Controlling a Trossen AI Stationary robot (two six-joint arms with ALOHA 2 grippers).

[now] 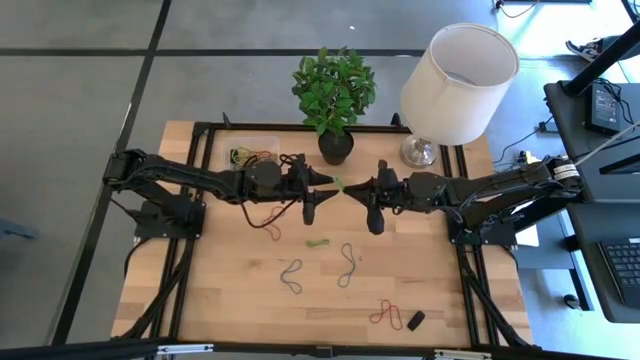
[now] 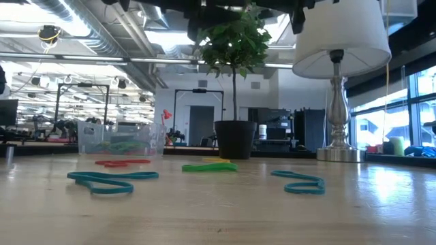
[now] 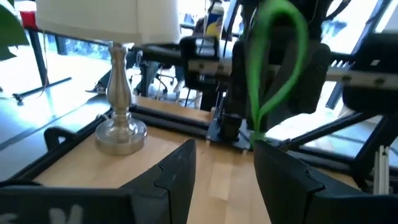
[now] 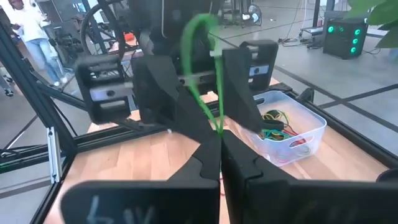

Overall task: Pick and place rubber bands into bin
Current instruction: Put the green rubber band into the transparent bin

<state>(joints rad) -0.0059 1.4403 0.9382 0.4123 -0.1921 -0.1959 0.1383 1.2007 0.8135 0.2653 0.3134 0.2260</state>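
My two grippers meet tip to tip above the table's middle, in front of the plant pot. My right gripper [image 1: 352, 187] [image 4: 219, 146] is shut on a green rubber band [image 1: 340, 183] [image 4: 198, 56] [image 3: 277, 59]. My left gripper [image 1: 327, 182] [image 3: 224, 158] is open. Its fingers [image 4: 239, 71] stand on either side of the band's loop, and I cannot tell whether they touch it. The clear bin [image 1: 250, 152] [image 4: 308, 134] [image 2: 119, 139] sits at the far left of the table with several bands inside. My right gripper pinches the green band between its two fingers at one end of the loop [image 4: 217, 127]. The fingers come level from the table's right. The band is lifted clear of the table, and its free loop reaches out between the left gripper's fingers.
Loose bands lie on the near half of the table: red [image 1: 265, 218], green [image 1: 318, 242] [image 2: 209, 167], two grey-teal [image 1: 291, 275] [image 1: 346, 265] and red [image 1: 385, 315] beside a black block [image 1: 415, 320]. The plant pot [image 1: 336, 145] and the lamp [image 1: 455, 85] stand at the far edge.
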